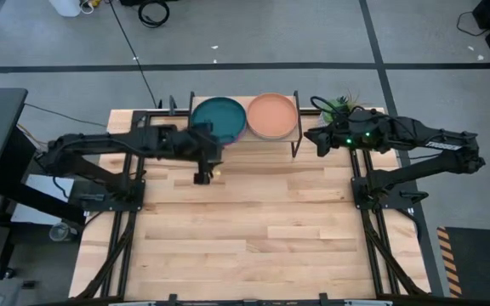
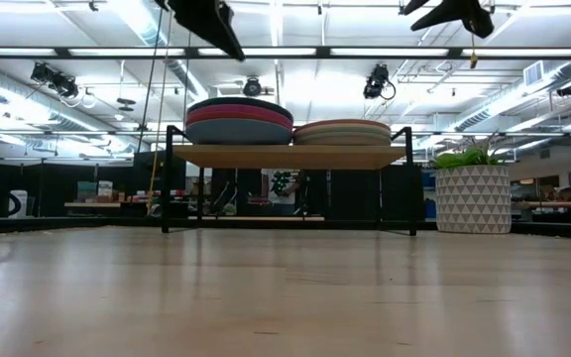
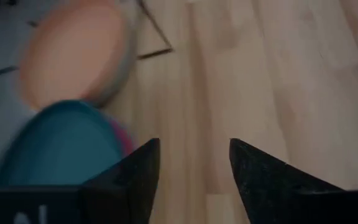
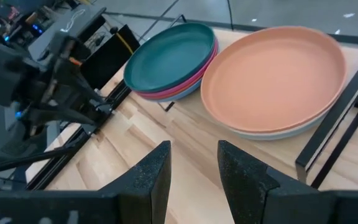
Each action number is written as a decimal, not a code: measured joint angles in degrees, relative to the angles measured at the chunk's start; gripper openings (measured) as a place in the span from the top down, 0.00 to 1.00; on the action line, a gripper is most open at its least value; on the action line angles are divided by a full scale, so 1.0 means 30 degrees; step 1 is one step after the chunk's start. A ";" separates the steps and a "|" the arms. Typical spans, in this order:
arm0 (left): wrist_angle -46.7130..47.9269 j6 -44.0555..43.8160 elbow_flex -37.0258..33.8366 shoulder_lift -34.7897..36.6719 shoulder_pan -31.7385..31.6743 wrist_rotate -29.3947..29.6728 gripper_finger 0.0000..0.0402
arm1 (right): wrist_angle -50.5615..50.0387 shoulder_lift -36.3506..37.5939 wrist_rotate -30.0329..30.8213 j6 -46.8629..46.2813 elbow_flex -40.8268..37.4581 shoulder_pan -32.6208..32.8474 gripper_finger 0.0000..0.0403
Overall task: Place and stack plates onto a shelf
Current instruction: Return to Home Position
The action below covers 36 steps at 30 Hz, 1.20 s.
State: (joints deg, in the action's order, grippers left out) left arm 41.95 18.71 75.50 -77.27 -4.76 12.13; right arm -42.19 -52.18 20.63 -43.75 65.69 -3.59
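Observation:
Two stacks of plates rest on the shelf (image 1: 262, 140) at the table's far edge. The left stack (image 1: 219, 118) has a dark teal plate on top, with magenta and blue beneath it (image 2: 238, 122). The right stack (image 1: 272, 115) has a pale peach plate on top (image 4: 272, 71). My left gripper (image 1: 202, 176) hangs open and empty over the table, just near of the left stack (image 3: 61, 149). My right gripper (image 1: 320, 138) is open and empty to the right of the shelf.
A potted plant in a white patterned pot (image 2: 472, 196) stands at the far right, behind my right arm. The wide slatted tabletop (image 1: 245, 229) stretches toward the near edge. The shelf's black legs (image 2: 410, 183) stand at its corners.

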 joint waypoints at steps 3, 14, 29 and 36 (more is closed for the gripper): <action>0.0688 -0.0798 0.0000 -0.0902 0.0322 0.0008 0.55 | 0.0019 -0.0219 -0.0487 0.0008 0.0000 -0.0081 0.66; 0.2219 -0.2144 -0.0007 -0.4254 0.0358 0.1648 0.63 | 0.0051 -0.0701 -0.1322 0.0008 0.0000 -0.0081 0.66; 0.2279 -0.2591 -0.0007 -0.4575 -0.1945 0.3521 0.63 | 0.0197 -0.0643 -0.1289 0.0095 0.0000 -0.0084 0.66; 0.2250 -0.2579 -0.0007 -0.4571 -0.2233 0.3433 0.63 | 0.0197 -0.0643 -0.1264 0.0139 0.0000 -0.0088 0.66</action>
State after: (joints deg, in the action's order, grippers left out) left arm 48.70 10.97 75.48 -90.98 -11.46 22.42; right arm -41.60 -54.11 16.84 -43.33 65.69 -3.86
